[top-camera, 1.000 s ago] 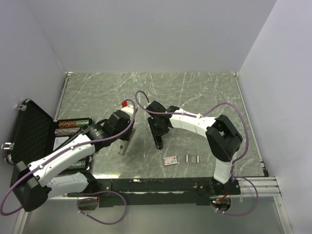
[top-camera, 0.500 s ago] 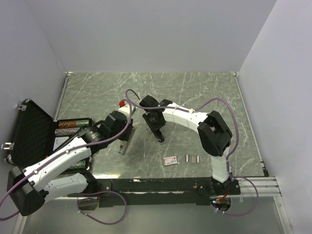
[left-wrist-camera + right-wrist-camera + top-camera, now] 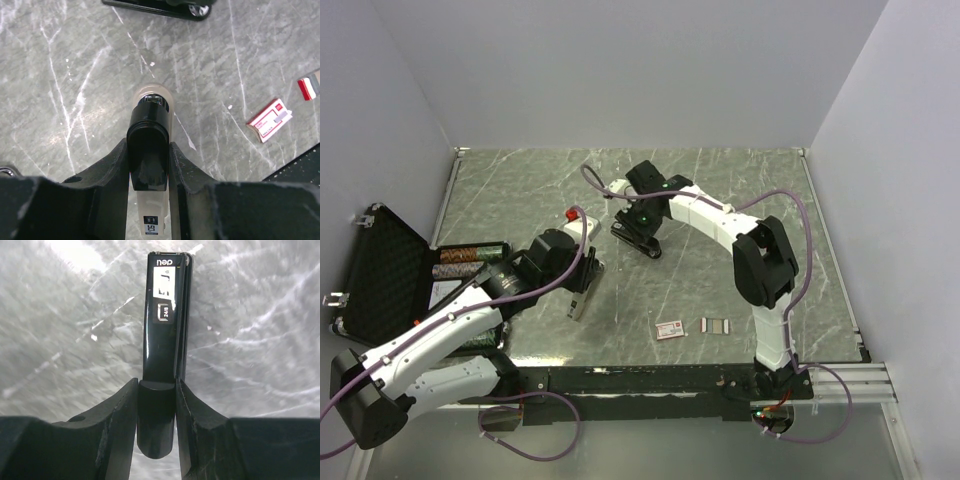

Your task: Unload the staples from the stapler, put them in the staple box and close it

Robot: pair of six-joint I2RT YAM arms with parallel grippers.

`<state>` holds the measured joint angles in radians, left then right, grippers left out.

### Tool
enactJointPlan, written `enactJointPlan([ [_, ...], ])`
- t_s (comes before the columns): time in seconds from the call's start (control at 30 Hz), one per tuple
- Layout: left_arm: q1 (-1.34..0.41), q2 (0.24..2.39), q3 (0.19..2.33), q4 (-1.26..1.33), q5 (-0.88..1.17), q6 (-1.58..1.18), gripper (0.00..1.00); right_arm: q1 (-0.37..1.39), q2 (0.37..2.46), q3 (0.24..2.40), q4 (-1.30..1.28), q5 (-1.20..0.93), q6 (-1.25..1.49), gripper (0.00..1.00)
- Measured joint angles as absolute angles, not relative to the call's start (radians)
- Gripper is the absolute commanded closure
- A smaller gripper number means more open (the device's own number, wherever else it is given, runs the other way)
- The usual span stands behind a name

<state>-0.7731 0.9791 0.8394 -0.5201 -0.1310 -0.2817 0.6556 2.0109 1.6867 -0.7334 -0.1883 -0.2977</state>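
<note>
Jaws on both arms are clamped down, one stapler each. Nearest, along the near edge of the worktop [image 3: 750, 190], right of middle, a couple of strips of staples [image 3: 718, 325] lie flat. The red-and-white box [image 3: 670, 330] sits just beside them on the left, its print too small to read. Further in, the left gripper [image 3: 148, 152] pinches the pale stapler [image 3: 150, 115] by its sides; its little label shows "50". Farthest, mid-worktop, the right gripper [image 3: 156, 390] has the black stapler [image 3: 162, 315] by its tail only — that long overhang looks likely to pivot or slip if tipped. It reads "24/6", plus a logo looking like "nep", maybe upside down. Can't tell whether either stapler is loaded — strips could drop and scatter.
</note>
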Motion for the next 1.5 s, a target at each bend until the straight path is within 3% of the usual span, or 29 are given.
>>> enactJointPlan([
  [0.33, -0.773, 0.979, 0.839, -0.52, -0.094, -0.274, 0.99, 0.638, 2.082, 1.789, -0.757, -0.415, -0.738, 1.0],
  [0.7, -0.773, 0.979, 0.839, -0.518, -0.082, -0.274, 0.99, 0.593, 2.299, 2.122, -0.909, -0.457, -0.995, 0.92],
  [1.5, -0.774, 0.98, 0.838, -0.513, -0.072, -0.274, 0.99, 0.59, 2.299, 2.119, -0.959, -0.464, -1.063, 0.69],
])
